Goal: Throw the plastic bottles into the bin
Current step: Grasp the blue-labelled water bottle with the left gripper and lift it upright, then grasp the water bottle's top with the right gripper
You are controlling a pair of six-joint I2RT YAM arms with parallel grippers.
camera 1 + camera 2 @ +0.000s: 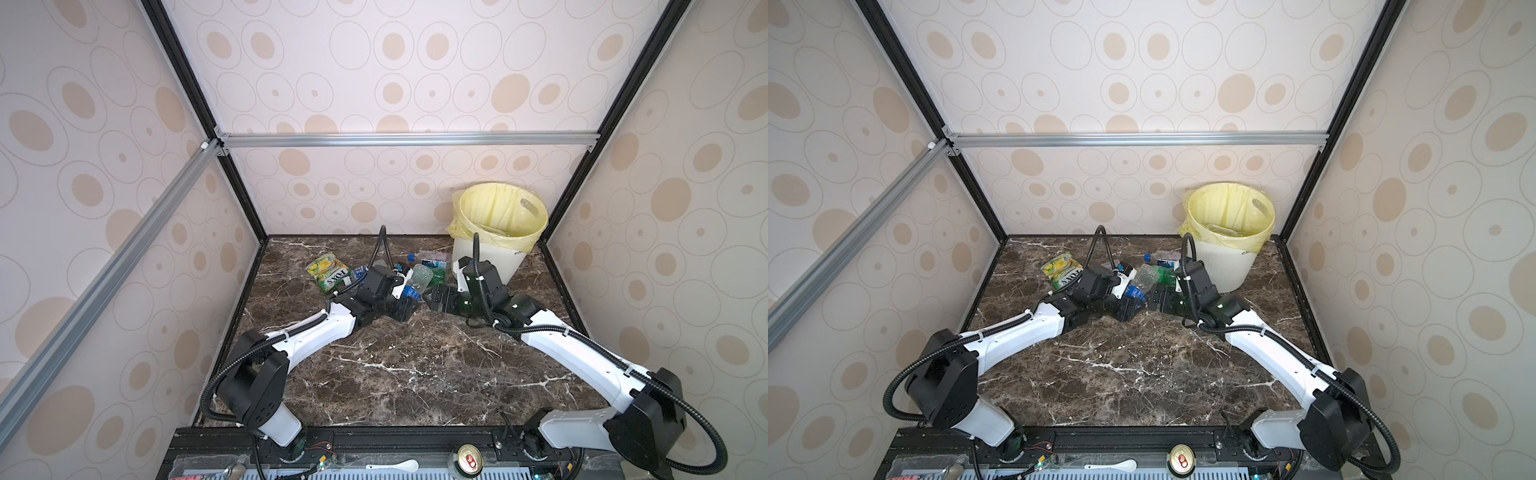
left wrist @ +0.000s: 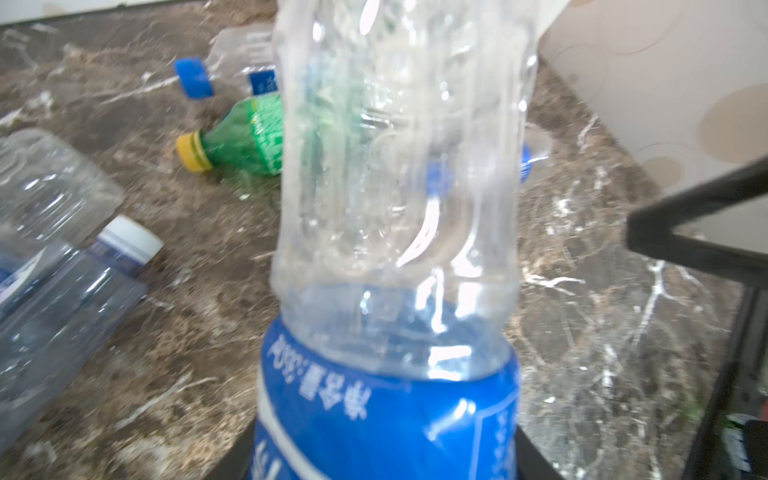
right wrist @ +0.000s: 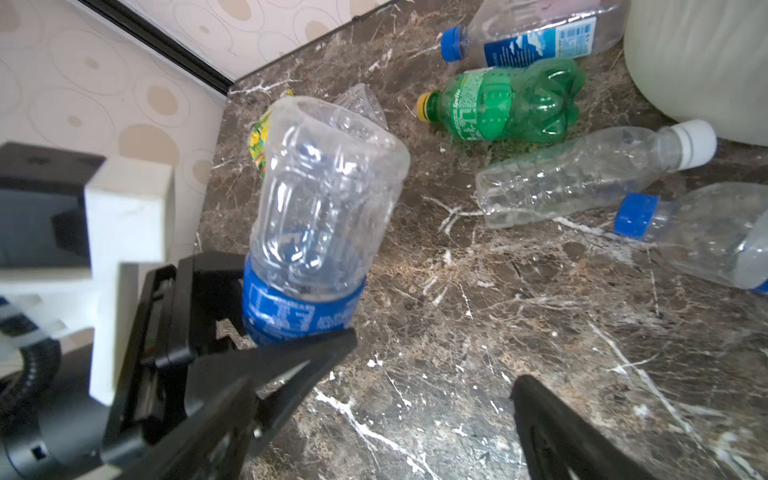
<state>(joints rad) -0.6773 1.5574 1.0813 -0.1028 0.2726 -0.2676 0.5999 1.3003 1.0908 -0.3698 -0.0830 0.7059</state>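
1. While the left gripper (image 3: 291,309) is clamped on the blue label of a clear bottle (image 3: 328,187), that bottle stands tilted with its base uppermost (cap end hidden behind the jaws, so contact w/ the worktop (image 3: 457,291) cannot be told).
2. In both top views this grip sits approx. mid-depth on the worktop, left of the bin (image 1: 494,262) (image 1: 1225,266) and apart from it.
3. Right gripper (image 3: 434,361): jaws spread wide, nothing between them, low over the worktop, just beside the held bottle and facing the left gripper.
4. Loose bottles, all lying on their sides near the bin:
   - green bottle (image 3: 507,104), yellow cap;
   - labelled bottle (image 3: 536,37), blue cap, beyond the green one, base next to the bin wall;
   - white-cap bottle (image 3: 582,174), clear, no label seen;
   - blue-cap bottle (image 3: 706,241), partly cut off by the right wrist view's edge.
5. Bin: upright in the far right corner, pale yellow liner folded over the rim.
6. Non-task items: snack packet (image 1: 328,272) flat on the worktop left of the left gripper; drink can (image 1: 468,455) upright at the front rail.
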